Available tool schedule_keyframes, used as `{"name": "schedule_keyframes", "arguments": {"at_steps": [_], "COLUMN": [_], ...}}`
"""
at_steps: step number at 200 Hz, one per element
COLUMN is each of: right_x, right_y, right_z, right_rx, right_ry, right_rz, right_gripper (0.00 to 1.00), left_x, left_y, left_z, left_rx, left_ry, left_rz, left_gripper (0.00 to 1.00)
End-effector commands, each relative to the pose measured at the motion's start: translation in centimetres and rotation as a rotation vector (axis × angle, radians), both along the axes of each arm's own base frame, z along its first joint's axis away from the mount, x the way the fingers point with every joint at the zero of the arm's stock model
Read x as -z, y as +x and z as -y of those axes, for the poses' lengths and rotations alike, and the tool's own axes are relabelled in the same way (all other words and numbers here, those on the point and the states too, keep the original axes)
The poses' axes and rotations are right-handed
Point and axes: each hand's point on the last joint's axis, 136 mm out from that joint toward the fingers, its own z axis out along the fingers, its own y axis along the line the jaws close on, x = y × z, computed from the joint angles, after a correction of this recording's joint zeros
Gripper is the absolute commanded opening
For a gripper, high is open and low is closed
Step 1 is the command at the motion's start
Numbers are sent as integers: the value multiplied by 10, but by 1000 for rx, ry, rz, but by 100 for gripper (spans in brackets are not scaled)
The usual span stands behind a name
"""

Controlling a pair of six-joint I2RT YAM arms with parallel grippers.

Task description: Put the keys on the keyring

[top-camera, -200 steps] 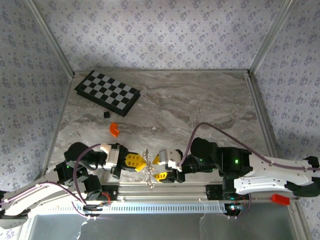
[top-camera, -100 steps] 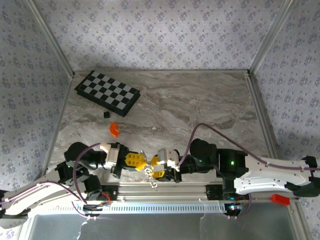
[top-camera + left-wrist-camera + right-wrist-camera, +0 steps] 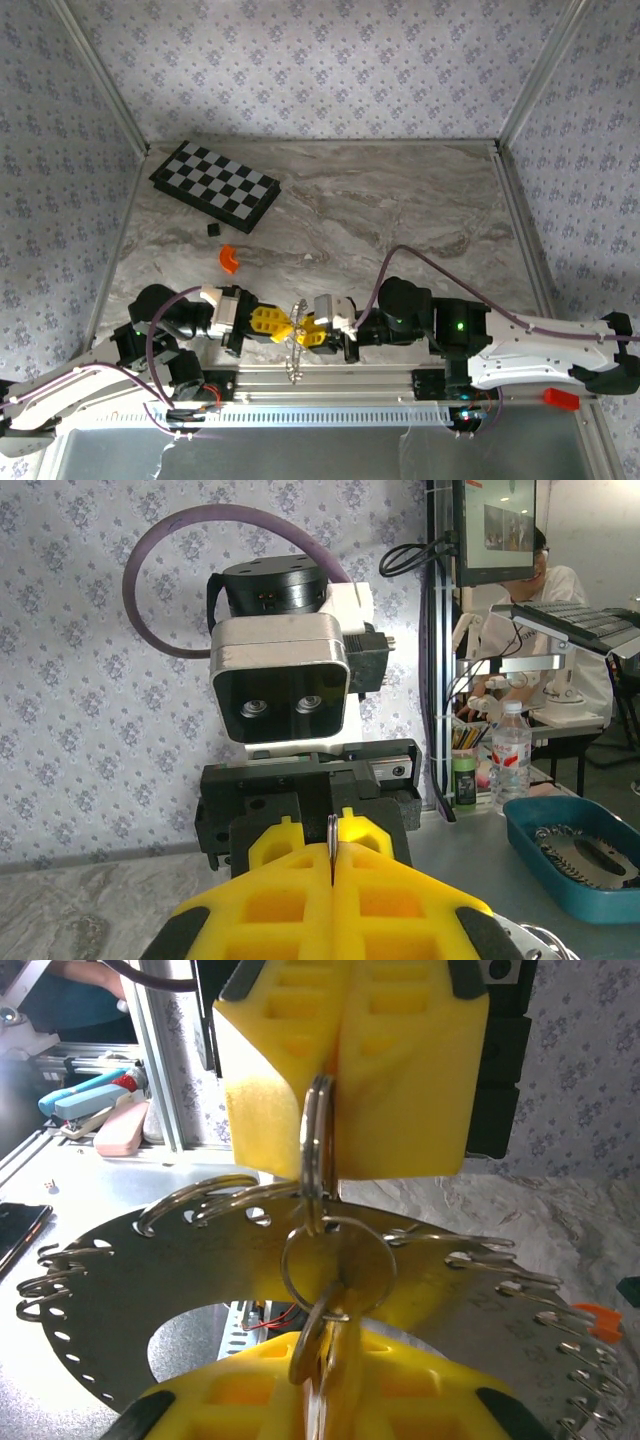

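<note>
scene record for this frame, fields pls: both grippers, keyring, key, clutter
left gripper: shut, yellow foam fingers pinching a split ring at the top of the silver gear-like metal keyring
right gripper: closing on the small yellow-gold key, tip to tip with the left
keyring position: held up between the two grippers, near edge of the grey marble table
key threaded: cannot tell
clutter: black-and-white checkerboard far left; orange curved plastic piece nearer, apart from it

silver gear-like keyring [image 3: 100,1290] aloft, on edge; small gold key [image 3: 338,1380] edge-on at its central rings
</note>
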Motion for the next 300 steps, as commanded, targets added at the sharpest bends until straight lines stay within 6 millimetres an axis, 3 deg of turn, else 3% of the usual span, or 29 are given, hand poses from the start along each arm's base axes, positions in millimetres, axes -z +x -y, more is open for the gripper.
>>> {"name": "schedule_keyframes", "arguments": {"at_steps": [1, 82, 176, 300], "right_x": [-9, -10, -13, -7], "right_y": [3, 7, 10, 29], "right_z": [5, 16, 17, 22], "right_rx": [15, 49, 81, 186], "right_ry": [40, -4, -27, -124], "right_rz": [3, 26, 49, 121], "right_gripper": [11, 1, 1, 0], "left_x": [-15, -8, 13, 33], "left_y": [-8, -4, 10, 23], "left_z": [-8, -5, 7, 2], "left_rx": [27, 4, -54, -145], "left_ry": [-53, -9, 122, 239], "left_rz": [21, 20, -2, -4], "left_gripper": [0, 0, 0, 0]}}
